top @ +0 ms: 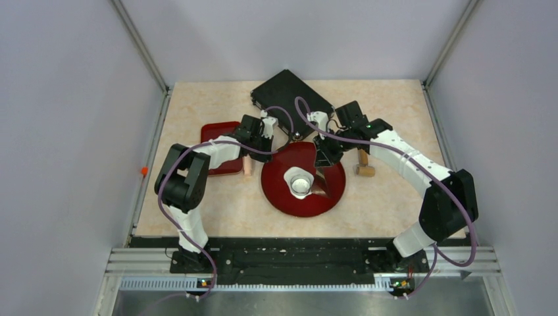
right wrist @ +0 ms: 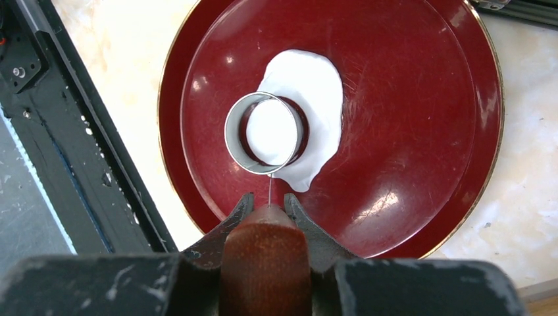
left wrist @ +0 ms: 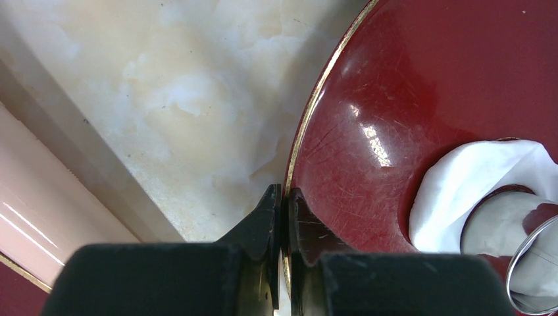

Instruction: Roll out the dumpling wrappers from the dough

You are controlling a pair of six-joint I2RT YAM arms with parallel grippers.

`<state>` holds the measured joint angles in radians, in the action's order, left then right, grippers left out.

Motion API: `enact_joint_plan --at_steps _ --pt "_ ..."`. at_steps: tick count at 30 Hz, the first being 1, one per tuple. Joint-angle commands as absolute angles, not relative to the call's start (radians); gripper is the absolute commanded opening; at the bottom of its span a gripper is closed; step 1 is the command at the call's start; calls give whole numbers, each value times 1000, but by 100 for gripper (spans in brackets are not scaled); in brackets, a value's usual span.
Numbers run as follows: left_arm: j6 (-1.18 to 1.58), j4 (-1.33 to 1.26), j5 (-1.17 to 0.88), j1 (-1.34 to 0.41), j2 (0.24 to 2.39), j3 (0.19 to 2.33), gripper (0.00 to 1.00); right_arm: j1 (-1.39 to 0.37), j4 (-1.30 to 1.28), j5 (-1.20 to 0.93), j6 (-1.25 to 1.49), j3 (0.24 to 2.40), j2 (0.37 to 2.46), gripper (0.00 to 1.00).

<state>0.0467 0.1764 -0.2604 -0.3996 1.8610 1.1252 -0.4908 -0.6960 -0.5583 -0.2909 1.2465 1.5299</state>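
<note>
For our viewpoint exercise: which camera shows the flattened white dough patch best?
Right wrist: the whole flattened white dough patch shows on the round red plate. Top external shows it tiny; left wrist catches one edge.

Plain lavender-grey walls (top: pixel 66 99) close the cell on the left, back and right. They meet at silver aluminium posts (top: pixel 141 49) that slant up from the far corners. The table top (top: pixel 197 217) is a beige, marble-patterned sheet with cloudy cream blotches, under soft, even light that casts only faint shadows. A black strip (top: pixel 296 247) and a ribbed silver rail (top: pixel 296 283) run along its near edge, with dull grey metal (top: pixel 296 304) below
</note>
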Motion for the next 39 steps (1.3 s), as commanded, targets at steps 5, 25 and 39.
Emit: enact_joint_plan --at_steps 5,25,39 --pt "57 145 -172 -389 1830 1109 0 -496 -651 -544 -289 1286 1539 0" --pt "57 138 -165 -389 1826 1103 0 -545 -689 -273 -430 1251 1518 0" --pt "60 130 -162 -389 1821 1095 0 -630 -804 -213 -552 1228 1529 0"
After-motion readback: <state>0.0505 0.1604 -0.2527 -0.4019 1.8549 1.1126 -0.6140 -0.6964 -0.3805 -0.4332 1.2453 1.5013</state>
